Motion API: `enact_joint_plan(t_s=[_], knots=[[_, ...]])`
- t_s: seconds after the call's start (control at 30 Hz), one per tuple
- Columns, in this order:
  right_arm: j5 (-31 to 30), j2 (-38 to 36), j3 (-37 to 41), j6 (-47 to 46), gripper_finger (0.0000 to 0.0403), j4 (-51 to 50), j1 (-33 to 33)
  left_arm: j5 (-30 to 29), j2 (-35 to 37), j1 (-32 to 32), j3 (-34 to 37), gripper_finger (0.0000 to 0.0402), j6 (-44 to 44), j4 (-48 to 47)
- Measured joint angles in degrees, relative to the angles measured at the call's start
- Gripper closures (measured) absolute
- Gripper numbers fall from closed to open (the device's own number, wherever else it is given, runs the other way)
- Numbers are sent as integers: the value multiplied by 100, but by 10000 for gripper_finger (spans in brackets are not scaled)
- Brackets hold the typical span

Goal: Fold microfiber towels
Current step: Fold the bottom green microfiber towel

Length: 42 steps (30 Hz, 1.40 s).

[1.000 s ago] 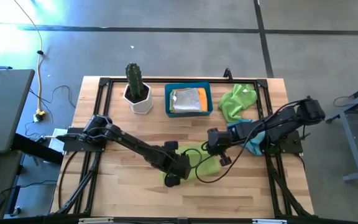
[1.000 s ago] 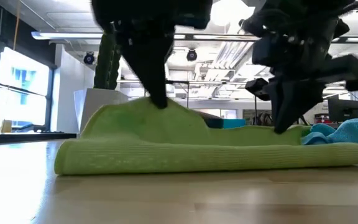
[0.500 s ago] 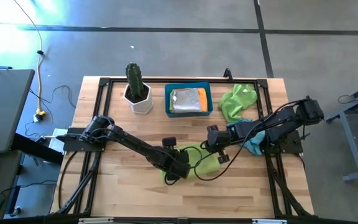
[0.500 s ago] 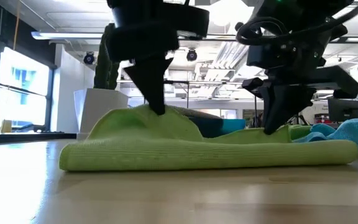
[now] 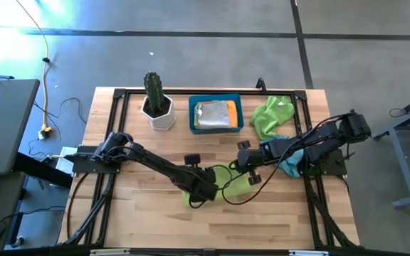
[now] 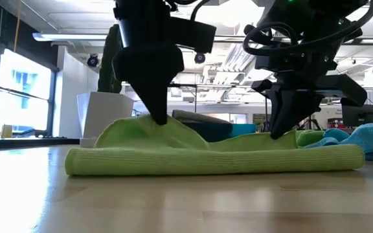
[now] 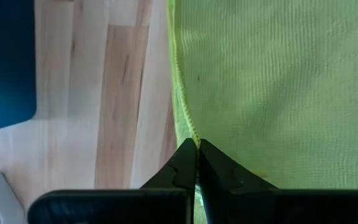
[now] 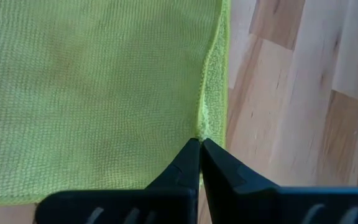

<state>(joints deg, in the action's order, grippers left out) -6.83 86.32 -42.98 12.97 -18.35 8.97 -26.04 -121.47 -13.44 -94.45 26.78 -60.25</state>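
A lime green towel lies folded double at the table's middle, its fold toward the near edge. My left gripper is shut on its upper layer at the left end. My right gripper is shut on it at the right end. A second lime green towel and a light blue towel lie crumpled at the far right. A grey towel and an orange one lie folded in the blue bin. My left gripper pinches the hemmed edge of the towel's upper layer between its two fingertips, coming from above and pointing down. The held edge stands a little above the lower layer, and the cloth slopes slack down from it. My right gripper pinches the hemmed edge of the upper layer at the towel's right end between its two fingertips, from above, pointing down. The edge sits low on the lower layer, slack.
A white pot with a cactus stands at the far left. The bin stands at the far middle. Black frame rails run along the table's left and right sides. Bare wood lies toward the near edge.
Both grippers have gone a little toward the far edge, the left one also down, each still shut on the upper layer. The hump of cloth under my left gripper has sunk, and the upper layer lies flatter on the lower one.
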Motion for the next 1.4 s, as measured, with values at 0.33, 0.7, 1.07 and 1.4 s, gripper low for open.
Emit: enact_joint_plan(t_s=[0.33,0.7,1.07,1.4], knots=[[-471,-2,0,-105,300,2,2,693,0,156,0,324,269,-173],[-56,-9,-409,-2341,265,-755,13,86,0,124,-80,252,1132,-1805],[-83,-163,-398,-3181,265,-672,17,1122,351,-125,41,268,-656,436],[-237,-160,71,-4666,265,-230,266,1319,456,-198,1307,268,-230,1551]])
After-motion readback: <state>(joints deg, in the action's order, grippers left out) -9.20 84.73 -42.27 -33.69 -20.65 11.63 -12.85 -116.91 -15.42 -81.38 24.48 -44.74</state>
